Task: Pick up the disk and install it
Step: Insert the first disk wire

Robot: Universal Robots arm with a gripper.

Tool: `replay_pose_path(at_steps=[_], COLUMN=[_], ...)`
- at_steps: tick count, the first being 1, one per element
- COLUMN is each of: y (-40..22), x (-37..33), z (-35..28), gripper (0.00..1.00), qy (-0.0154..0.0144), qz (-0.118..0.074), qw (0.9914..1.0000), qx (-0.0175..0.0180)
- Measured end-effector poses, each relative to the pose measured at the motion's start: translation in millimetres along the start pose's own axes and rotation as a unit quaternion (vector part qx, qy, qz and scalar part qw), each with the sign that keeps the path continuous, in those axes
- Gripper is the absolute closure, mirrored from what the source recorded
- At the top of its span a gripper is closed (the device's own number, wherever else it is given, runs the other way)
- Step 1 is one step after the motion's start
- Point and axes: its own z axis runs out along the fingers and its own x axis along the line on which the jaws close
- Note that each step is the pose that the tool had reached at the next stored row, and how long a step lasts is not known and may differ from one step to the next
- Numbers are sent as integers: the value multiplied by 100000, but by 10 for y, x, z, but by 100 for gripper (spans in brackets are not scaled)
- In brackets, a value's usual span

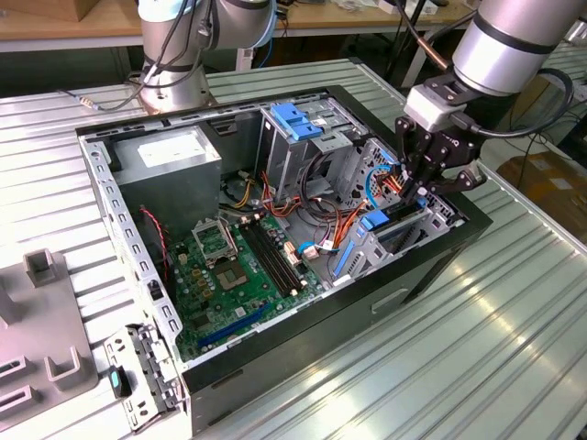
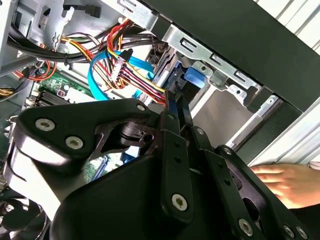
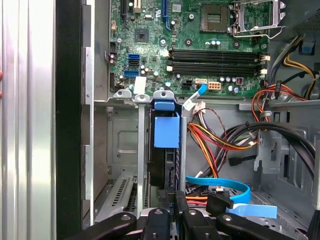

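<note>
Install step, not pickup. My jaws (image 1: 424, 188) are down inside the open PC case (image 1: 275, 367), at about 3 o'clock of the case in the exterior view, over the drive bay.

The disk (image 3: 165, 165) stands on edge in the bay slot, blue rail (image 3: 166, 129) at its far end toward the motherboard (image 3: 200, 40). In the first wrist view my jaws look pressed together on its near edge, pinching it. In the second wrist view the fingers run close together down to the blue tab (image 2: 192, 77).

How deep it's seated: can't tell. The drive looks mostly in the slot.

Judgement: what's left is a straight push along the slot rails, no tilt, until the rail latches.

Risks: the blue SATA cable (image 3: 225, 186) and the red/yellow power wires (image 2: 135, 75) hang right beside the bay and could snag. A person's hand (image 2: 290, 182) rests on the bench near the case.
</note>
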Motion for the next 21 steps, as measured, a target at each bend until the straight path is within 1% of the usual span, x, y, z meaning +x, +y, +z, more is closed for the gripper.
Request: replay_pose_path(at_steps=[5, 16, 21], y=[3, 5, 5], x=[0, 0, 0], z=[8, 48, 52], gripper=[84, 84, 84], qy=[-44, -37, -47], qz=[1, 4, 1], qw=[100000, 100000, 100000], qx=[0, -10, -13])
